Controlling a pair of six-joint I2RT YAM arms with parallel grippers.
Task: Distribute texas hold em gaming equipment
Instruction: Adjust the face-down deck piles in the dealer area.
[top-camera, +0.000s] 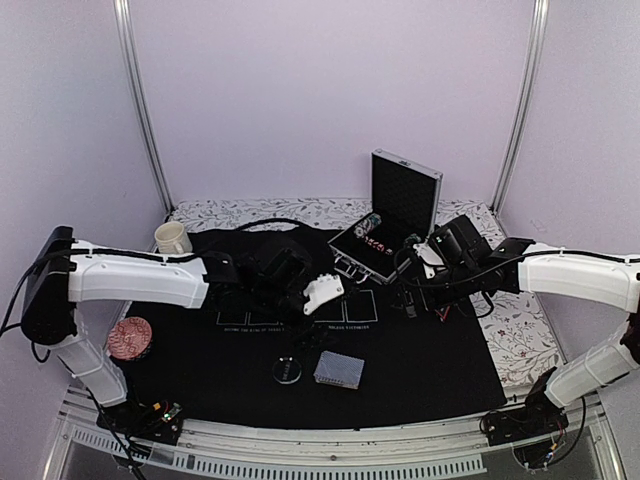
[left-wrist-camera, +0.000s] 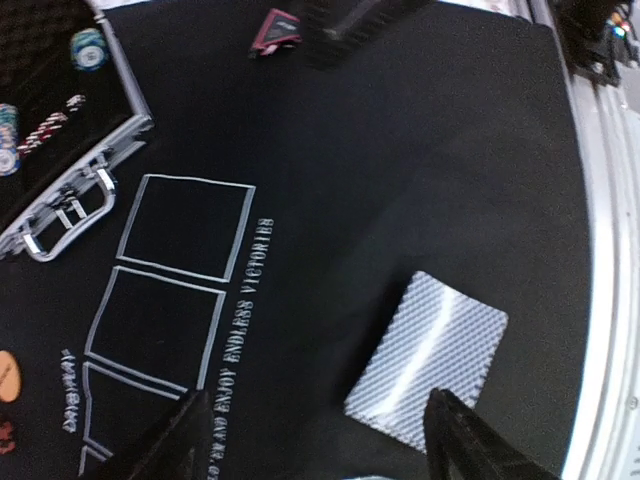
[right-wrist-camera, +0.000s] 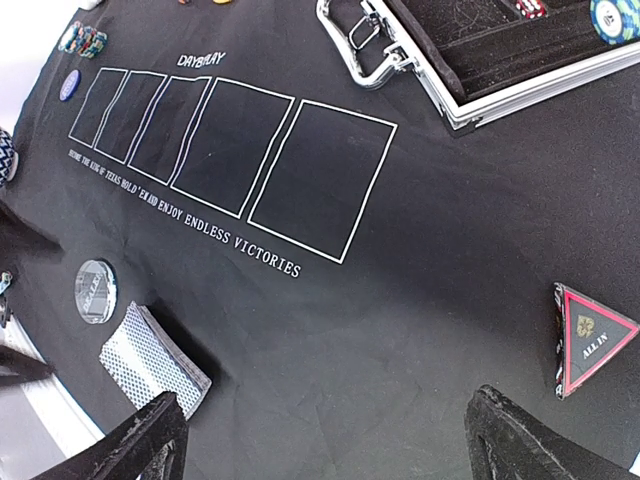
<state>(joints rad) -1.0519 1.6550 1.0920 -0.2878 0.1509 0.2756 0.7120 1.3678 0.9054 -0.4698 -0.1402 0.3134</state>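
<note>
My left tool (left-wrist-camera: 315, 410) hangs wide and empty over the deck of cards (left-wrist-camera: 425, 360), which lies flat on the black mat (left-wrist-camera: 400, 150), closer to one finger than centred. If I closed from here, I'd likely clip a corner and skew or fan the stack. My right tool (right-wrist-camera: 328, 410) is wide and empty too, near the ALL IN triangle marker (right-wrist-camera: 590, 338). A round disc (right-wrist-camera: 96, 290) sits just beside the deck, and the open aluminium case (right-wrist-camera: 480, 85) crowds the far side.

1. A robot test cell, lab-like: plain lilac walls (top-camera: 330, 90) framed by bare aluminium posts (top-camera: 140, 110).
2. A white left arm (top-camera: 130, 280) and right arm (top-camera: 575, 275) are bolted at the metal-railed near edge of the table (top-camera: 330, 445).
3. A black printed poker mat (top-camera: 420, 370) lies over a floral cloth (top-camera: 525, 335).
</note>
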